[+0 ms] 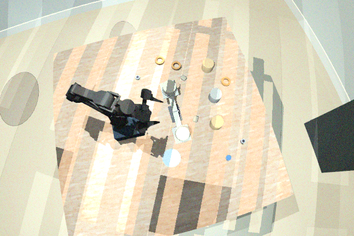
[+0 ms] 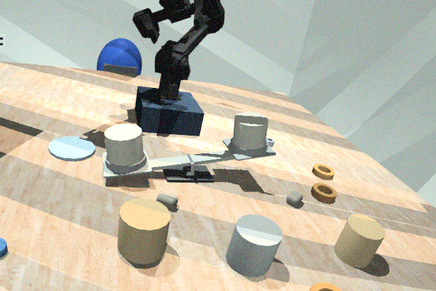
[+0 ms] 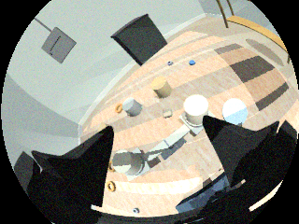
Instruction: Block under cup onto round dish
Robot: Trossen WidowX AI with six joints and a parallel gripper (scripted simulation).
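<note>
Cups on the balance: both sit well below and out ahead of the gripper, which hangs high above the table with its two dark pointed fingers spread wide and nothing between them.

- Near cup: pale cream cylinder, closed flat top, standing on a square pad at the low end of the beam; in the overhead view it is the white disc just off the lower fingertip
- Far cup: same shape, in shade so it reads greyer, on the raised end; seen overhead at
- Balance: thin pale plank on a short post over a dark flat base, tilted down toward the near cup
- Block: not visible; cannot tell which cup covers it
- Round dish: flat light-blue disc on the wood, just beside the low end of the beam, apart from it
- Arm base: dark blue box, matte, behind the balance

Further out: two tan cylinders and a grey-blue one, smooth and solid-looking; orange rings; two small rounded grey lumps. Table is striped pale wood with visible grain
</note>
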